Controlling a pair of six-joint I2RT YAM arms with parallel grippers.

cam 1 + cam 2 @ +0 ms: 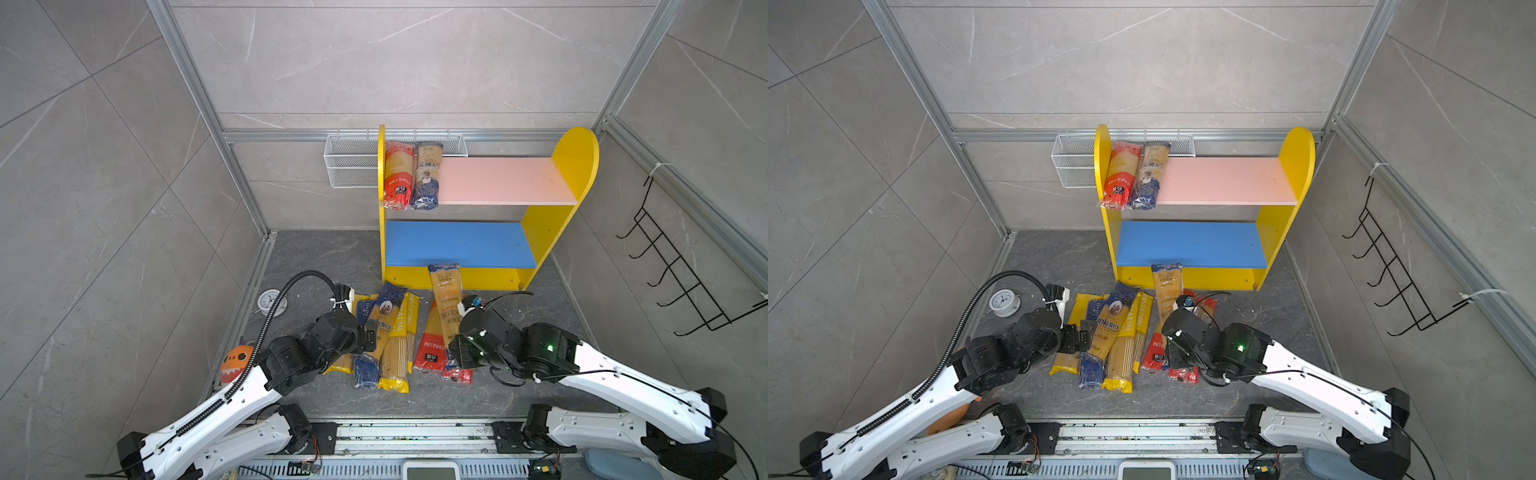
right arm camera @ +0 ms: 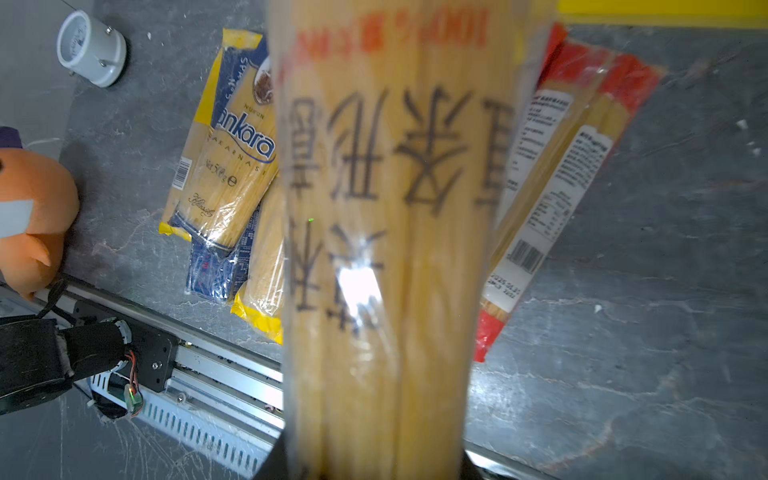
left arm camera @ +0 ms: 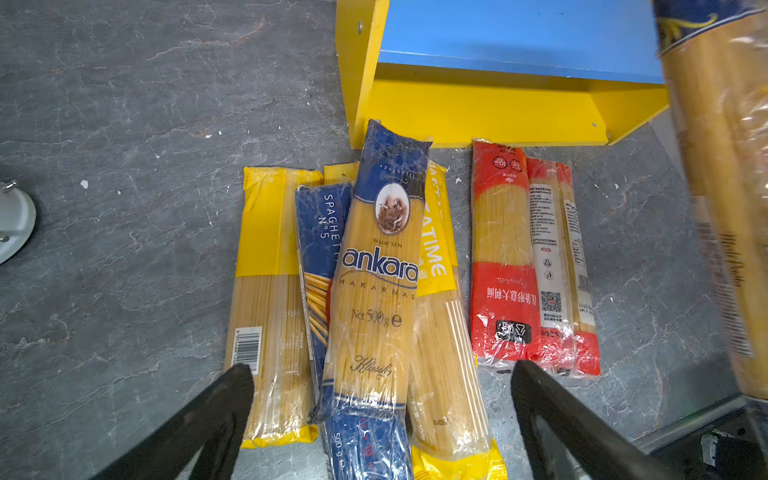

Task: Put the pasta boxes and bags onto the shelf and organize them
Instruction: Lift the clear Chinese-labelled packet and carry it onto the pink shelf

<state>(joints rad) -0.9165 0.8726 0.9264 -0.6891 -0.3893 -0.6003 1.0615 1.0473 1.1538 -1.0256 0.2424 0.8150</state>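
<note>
The pasta boxes and bags (image 1: 386, 336) lie mostly in a loose heap on the bench, about midway between its front edge and the shelf (image 1: 575, 166), which stands along the back edge toward the right corner. Two bags are already up. A red-ended bag (image 1: 399, 174) and a dark-blue-ended bag (image 1: 427, 178) lie side by side at the left end of the pink upper board (image 1: 503, 180), against the yellow side panel. The blue lower board (image 1: 457, 245) is bare. We judge the step in hand to be carrying a third bag. The right jaws are drawn narrow on a see-through spaghetti bag (image 1: 446, 286), raised off the heap with its far end at the blue board's front edge. The left jaws stand wide above the Ankara bag (image 3: 376, 291), holding nothing. Next, we think, the held bag needs lifting higher and setting on the blue board. Its long body may sag or catch on a board's edge.
</note>
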